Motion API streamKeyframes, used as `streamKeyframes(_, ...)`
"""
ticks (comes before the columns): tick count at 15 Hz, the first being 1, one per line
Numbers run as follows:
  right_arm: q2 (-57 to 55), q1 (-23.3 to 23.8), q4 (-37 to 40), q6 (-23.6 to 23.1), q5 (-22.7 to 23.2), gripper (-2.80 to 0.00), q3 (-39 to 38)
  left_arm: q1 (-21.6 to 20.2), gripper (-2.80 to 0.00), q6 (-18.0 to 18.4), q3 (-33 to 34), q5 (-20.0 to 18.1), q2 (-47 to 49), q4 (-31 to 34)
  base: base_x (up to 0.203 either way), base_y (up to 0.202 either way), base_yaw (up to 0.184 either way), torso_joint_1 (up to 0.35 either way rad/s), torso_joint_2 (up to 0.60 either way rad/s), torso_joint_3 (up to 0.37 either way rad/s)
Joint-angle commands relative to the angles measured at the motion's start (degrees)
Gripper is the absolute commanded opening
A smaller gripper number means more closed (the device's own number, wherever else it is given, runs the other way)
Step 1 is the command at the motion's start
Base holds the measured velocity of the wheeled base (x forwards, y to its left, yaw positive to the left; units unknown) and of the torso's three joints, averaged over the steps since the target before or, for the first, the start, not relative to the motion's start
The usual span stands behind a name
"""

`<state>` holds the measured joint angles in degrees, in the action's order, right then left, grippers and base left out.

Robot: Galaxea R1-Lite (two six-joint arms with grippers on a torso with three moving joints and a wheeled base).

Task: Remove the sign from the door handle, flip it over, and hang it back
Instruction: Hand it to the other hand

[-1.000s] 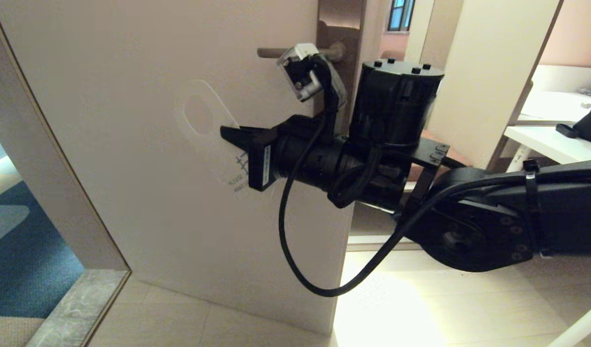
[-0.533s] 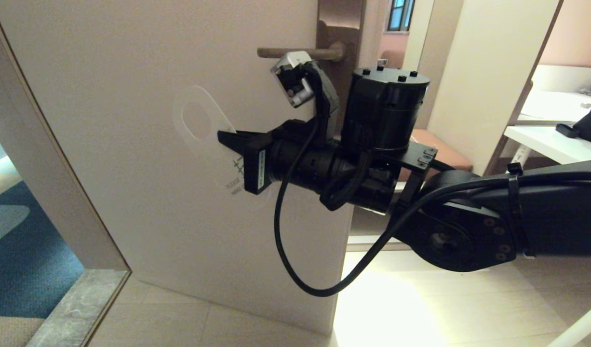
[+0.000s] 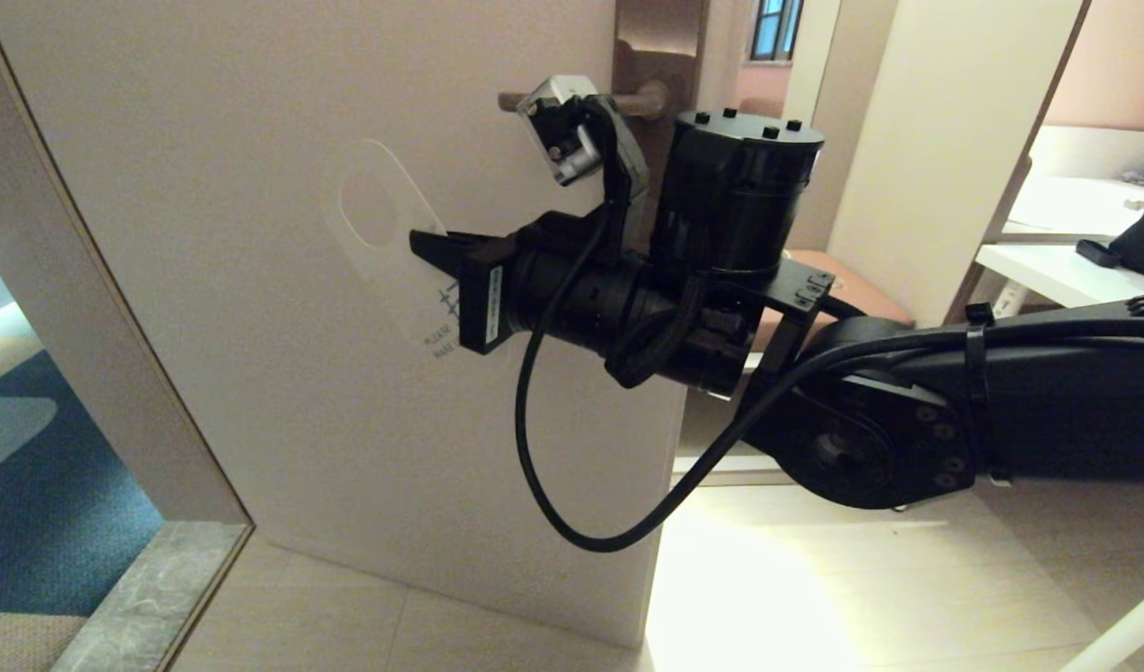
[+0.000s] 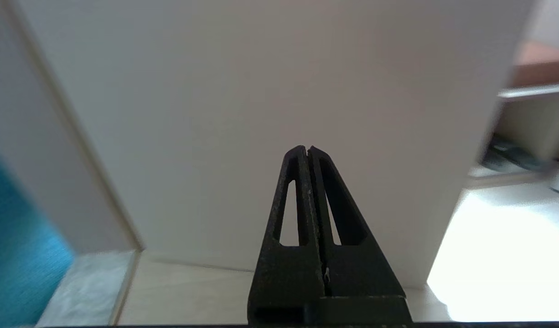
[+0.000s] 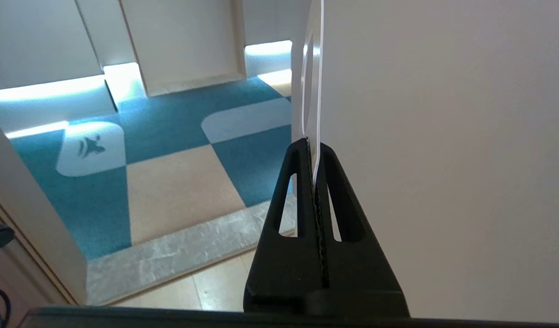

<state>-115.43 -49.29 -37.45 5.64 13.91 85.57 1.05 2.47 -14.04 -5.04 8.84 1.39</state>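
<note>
The right gripper (image 3: 430, 252) has its jaws pressed together on the sign (image 3: 385, 245), and the right wrist view shows the thin card edge (image 5: 317, 105) caught between the 2 fingers. The sign is off the door handle (image 3: 586, 101); it is held in front of the door (image 3: 255, 280), below the handle and toward the robot's left of it, with the rounded end and oval hole pointing up and away from the gripper. The off-white face with dark print is turned outward, so the turning seems done, and the step in hand is probably to hang it back.

To do this well, the arm should bring the oval hole level with the free tip of the lever, keep the card upright, and slide the hole along the bar before opening. Since the card is thin and pale, it can bend against the door, so the approach should be slow and a little away from the surface.

The left gripper (image 4: 309, 152) has its jaws together on nothing and points at the door lower down.
</note>
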Motion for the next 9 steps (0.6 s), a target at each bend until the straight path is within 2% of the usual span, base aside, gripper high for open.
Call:
streamKeyframes(1,-0.1,0.0,-0.3,0.1,0.2,-2.80,0.6,1.7,-2.80,-0.2,-2.7,-0.5,7.5,-0.4,0.000,0.000,0.000,0.000,0.00,0.000)
streamKeyframes(4,-0.1,0.0,-0.3,0.1,0.2,-2.80,1.9,9.7,-2.80,-2.7,-6.2,-1.0,18.4,-6.4,0.000,0.000,0.000,0.000,0.00,0.000)
streamKeyframes(7,-0.2,0.1,-0.3,0.1,3.3,-2.80,2.8,16.6,-2.80,-9.2,-10.4,-1.4,28.3,-12.5,0.000,0.000,0.000,0.000,0.00,0.000)
streamKeyframes(9,-0.7,0.1,-0.3,0.1,3.7,-2.80,3.9,19.0,-2.80,-12.8,-11.1,-3.7,33.1,-16.9,0.000,0.000,0.000,0.000,0.00,0.000)
